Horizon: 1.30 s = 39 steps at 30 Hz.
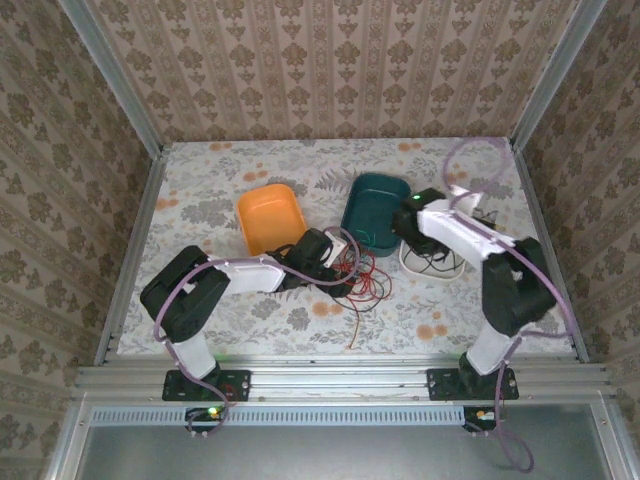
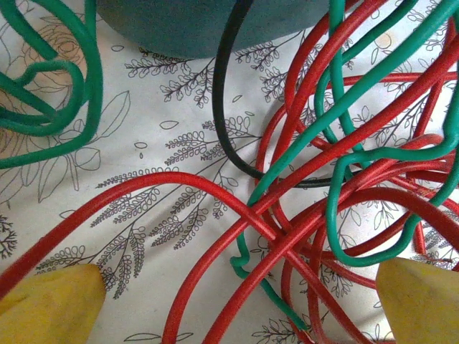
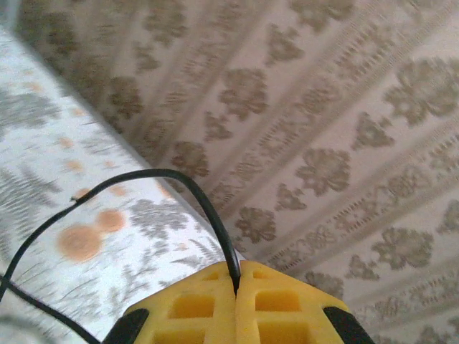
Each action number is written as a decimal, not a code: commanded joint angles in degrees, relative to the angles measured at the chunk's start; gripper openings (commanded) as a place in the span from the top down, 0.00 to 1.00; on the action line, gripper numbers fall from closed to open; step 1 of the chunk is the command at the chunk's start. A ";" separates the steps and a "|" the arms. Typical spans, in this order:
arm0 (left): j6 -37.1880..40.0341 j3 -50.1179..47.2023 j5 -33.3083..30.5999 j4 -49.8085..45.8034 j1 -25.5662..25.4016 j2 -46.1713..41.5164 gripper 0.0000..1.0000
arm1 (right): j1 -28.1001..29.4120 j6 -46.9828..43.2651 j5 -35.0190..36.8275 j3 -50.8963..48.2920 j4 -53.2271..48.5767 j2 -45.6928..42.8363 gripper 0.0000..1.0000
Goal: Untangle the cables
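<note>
Left gripper (image 2: 237,308) is spread wide open over the tangled cables (image 1: 362,275); right gripper (image 3: 237,290) is pinched shut on a black cable (image 3: 183,175).

Nothing is gripped between the left fingertips (image 2: 50,308). Red cables (image 2: 165,175), green cables (image 2: 90,64) and a black strand (image 2: 219,86) are looped over each other on the table (image 2: 165,93), just beside the teal tray (image 2: 172,21). The cables are judged light, limp and springy. A free outer red loop is preferred to the crossing knot.

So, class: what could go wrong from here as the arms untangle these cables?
The open left gripper straddles several crossed red and green cables; closing could pinch a few together and tighten them.
The right gripper is shut on a black cable; pulling may drag the others, if they're linked.
</note>
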 commanded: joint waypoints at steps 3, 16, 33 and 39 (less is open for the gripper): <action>-0.26 -0.17 0.96 -4.06 0.49 2.89 0.00 | 7.09 0.47 -0.40 1.73 -10.17 7.55 1.00; -0.18 0.84 1.06 -4.25 0.48 3.21 0.00 | 5.08 -44.17 -44.07 -19.19 52.94 -14.29 1.00; -0.27 2.48 0.83 -4.25 0.42 3.68 0.00 | -12.45 -54.37 -61.72 -21.60 64.50 -13.10 1.00; -0.01 4.16 0.70 -4.62 0.31 3.28 0.00 | -14.10 -52.88 -62.58 -19.16 62.01 -6.10 1.00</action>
